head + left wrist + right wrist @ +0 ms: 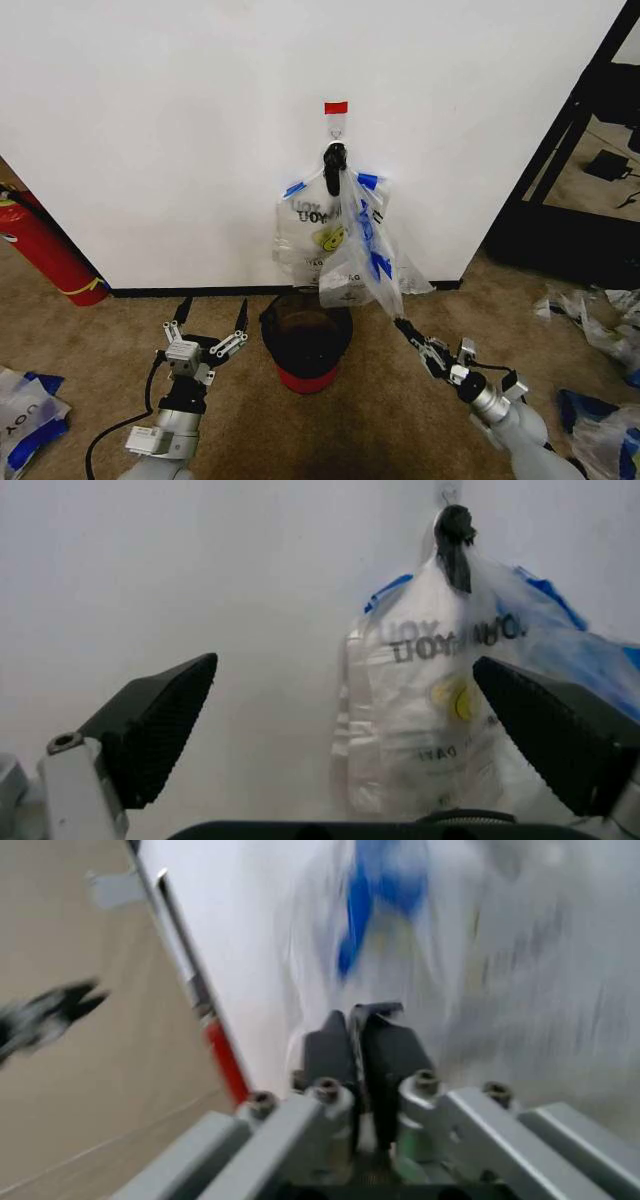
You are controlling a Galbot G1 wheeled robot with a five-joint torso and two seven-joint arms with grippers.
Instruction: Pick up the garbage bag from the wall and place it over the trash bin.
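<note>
The garbage bag (pixel 318 228), whitish with black lettering and a yellow smiley, hangs from a small hook (pixel 337 130) on the white wall (pixel 180 120), under a red tape strip (pixel 336 107). A black knotted lump (pixel 335 158) sits at its top. My right gripper (pixel 402 323) is shut on the bag's lower front layer and holds it stretched out from the wall toward the right; in the right wrist view the gripper (pixel 352 1016) pinches thin film. The dark trash bin (pixel 345 325) with a red base stands right below. My left gripper (pixel 211 315) waits open to the bin's left, facing the bag (pixel 430 705).
A red fire extinguisher (pixel 45 250) leans at the far left. Loose plastic bags lie on the carpet at the left (pixel 25 415) and right (pixel 600 315). A black shelf frame (pixel 565 140) stands right of the wall. A black cable (pixel 110 432) trails by my left arm.
</note>
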